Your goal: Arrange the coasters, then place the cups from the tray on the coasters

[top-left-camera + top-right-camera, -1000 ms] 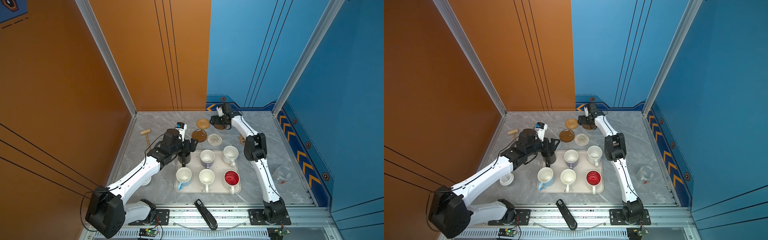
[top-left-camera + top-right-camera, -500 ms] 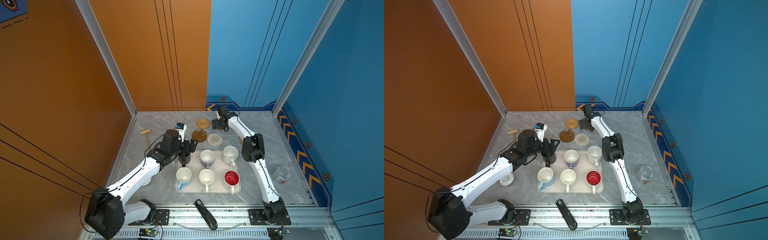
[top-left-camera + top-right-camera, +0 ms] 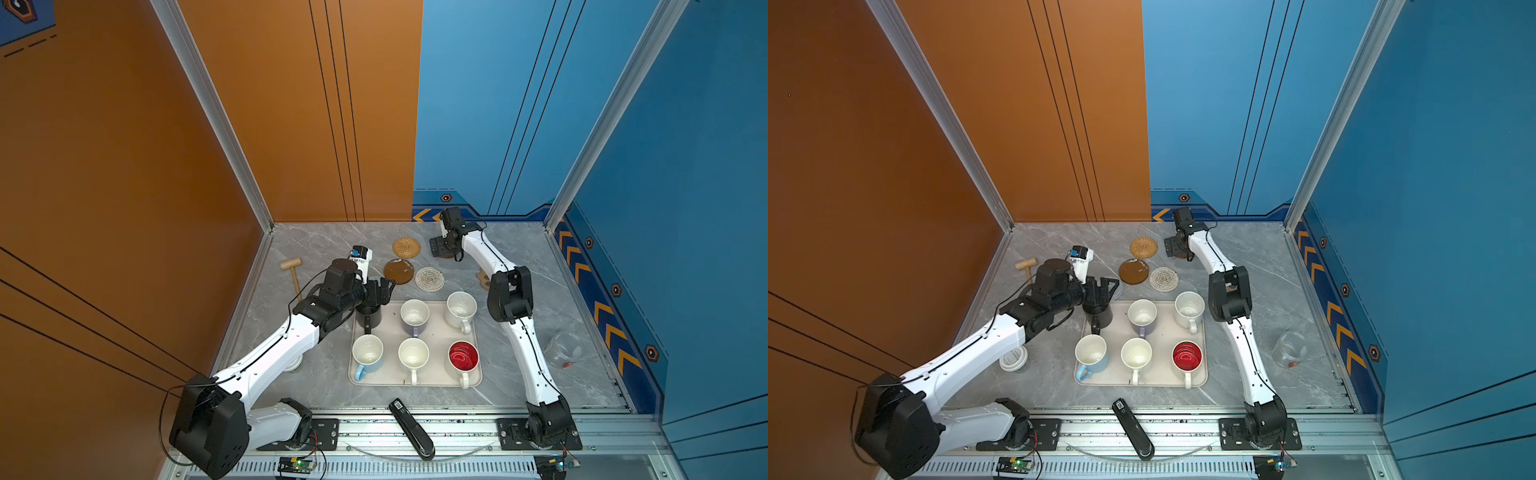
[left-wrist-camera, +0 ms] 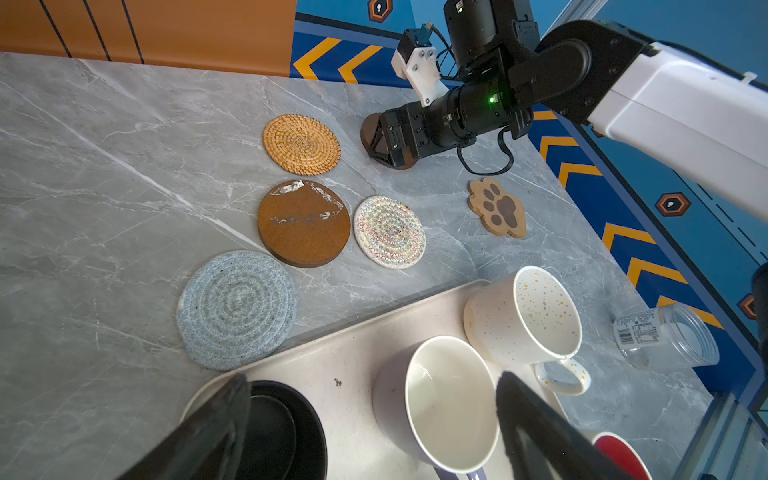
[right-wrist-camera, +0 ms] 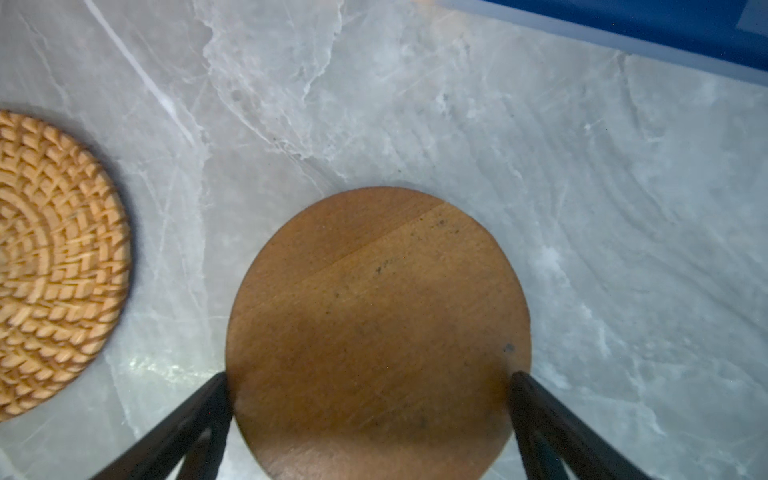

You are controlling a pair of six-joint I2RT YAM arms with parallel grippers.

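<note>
right gripper (image 5: 369, 375): just spread apart, brown disc (image 5: 378, 316) freed flat between, coaster laid | left gripper (image 4: 374, 380): apart beside black mug (image 4: 286, 432)

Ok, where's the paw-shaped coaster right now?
In a top view the paw-shaped coaster lies on the table right of the white crocheted coaster, just beyond the speckled cup on the tray.
</note>
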